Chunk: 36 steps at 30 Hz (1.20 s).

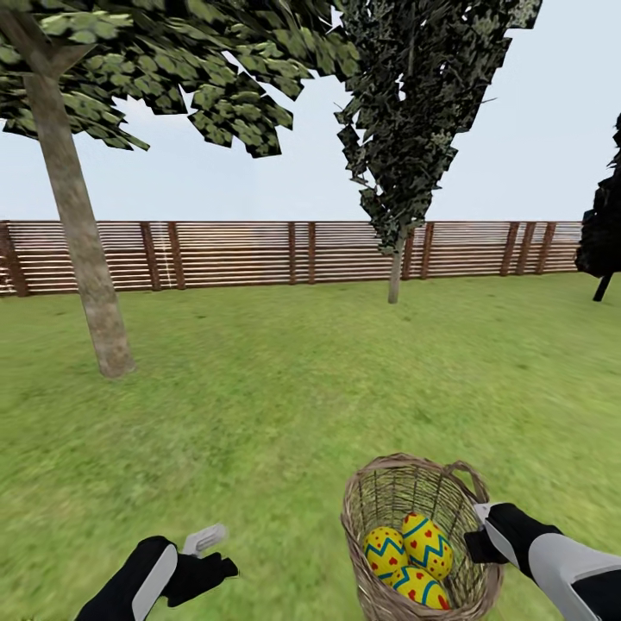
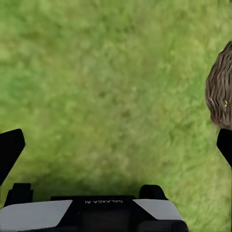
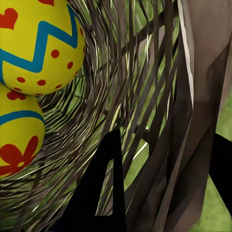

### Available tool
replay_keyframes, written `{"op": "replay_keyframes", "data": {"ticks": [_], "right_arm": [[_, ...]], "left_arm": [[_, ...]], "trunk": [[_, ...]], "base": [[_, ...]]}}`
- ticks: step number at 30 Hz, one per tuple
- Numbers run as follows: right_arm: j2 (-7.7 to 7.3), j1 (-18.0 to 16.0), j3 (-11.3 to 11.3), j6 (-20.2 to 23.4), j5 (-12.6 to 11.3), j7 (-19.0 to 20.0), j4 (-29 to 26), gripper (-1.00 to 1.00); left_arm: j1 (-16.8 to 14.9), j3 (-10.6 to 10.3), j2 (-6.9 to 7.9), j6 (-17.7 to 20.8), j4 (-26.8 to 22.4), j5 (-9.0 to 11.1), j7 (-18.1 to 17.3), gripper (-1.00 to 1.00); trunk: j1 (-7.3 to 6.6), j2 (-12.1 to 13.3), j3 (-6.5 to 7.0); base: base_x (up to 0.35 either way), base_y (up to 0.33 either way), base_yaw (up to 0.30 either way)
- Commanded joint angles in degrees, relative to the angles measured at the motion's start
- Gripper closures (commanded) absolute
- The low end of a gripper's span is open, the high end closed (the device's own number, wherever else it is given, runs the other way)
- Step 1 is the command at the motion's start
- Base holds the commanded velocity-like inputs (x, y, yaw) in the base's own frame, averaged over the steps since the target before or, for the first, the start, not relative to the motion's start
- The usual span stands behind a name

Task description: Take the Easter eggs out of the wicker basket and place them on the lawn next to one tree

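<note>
The three Easter eggs (image 1: 408,556) lie inside the wicker basket (image 1: 371,517), well short of the tree (image 1: 82,250). The right hand (image 1: 479,528) straddles the basket's rim; it is clamped on it. The left hand (image 1: 207,552) hangs released beside the basket. The eggs look smooth, rounded and slippery, best pinched across the middle.

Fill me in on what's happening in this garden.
The robot's right gripper is clamped on the rim of the round brown wicker basket, one finger inside the weave. All three yellow eggs with red dots and blue zigzags lie in it. The left gripper hangs open and empty above the green lawn. A grey-trunked tree stands ahead left.
</note>
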Motion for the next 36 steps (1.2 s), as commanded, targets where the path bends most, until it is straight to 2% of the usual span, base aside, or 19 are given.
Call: {"op": "replay_keyframes", "data": {"ticks": [1,3,5,19,24,32,36], "right_arm": [[-0.04,0.0,0.0,0.3,-0.7,0.1,-0.2,1.0],[-0.04,0.0,0.0,0.3,-0.7,0.1,-0.2,1.0],[-0.03,0.0,0.0,0.3,-0.7,0.1,-0.2,1.0],[0.04,0.0,0.0,0.3,-0.7,0.1,-0.2,1.0],[-0.16,0.0,-0.1,0.5,-0.9,0.6,-0.2,1.0],[-0.58,0.0,-0.1,0.3,-0.8,0.5,1.8,1.0],[-0.97,0.0,-0.1,0.2,-0.7,0.5,2.1,1.0]], "left_arm": [[-0.1,-0.2,0.04,-0.6,0.1,-0.2,-0.2,-1.0],[-0.1,-0.2,0.03,-2.6,0.2,-0.1,-0.2,-1.0],[-0.1,-0.2,0.03,-3.0,0.2,-0.1,-0.2,-1.0],[-0.1,-0.2,-0.41,-3.1,1.6,-0.2,-0.2,-1.0],[-0.1,-0.1,-0.35,-3.1,1.9,-0.1,-0.2,-1.0],[-0.1,0.0,-0.32,-3.1,2.4,-0.1,-0.2,-1.0],[-0.1,-0.1,-0.45,-3.4,3.7,-0.1,-0.2,-1.0]], "trunk": [[-0.2,0.4,0.17],[-0.64,1.2,0.63],[-1.07,2.0,1.09],[-4.15,7.6,4.34],[-5.25,9.6,5.31],[-7.0,12.8,6.89],[-7.88,14.4,7.6]], "base": [[0.281,0.0,0.261],[0.311,0.0,0.261],[0.322,0.0,0.261],[0.324,0.0,0.26],[0.324,0.0,0.072],[0.324,0.0,0.253],[0.324,0.0,0.03]]}}
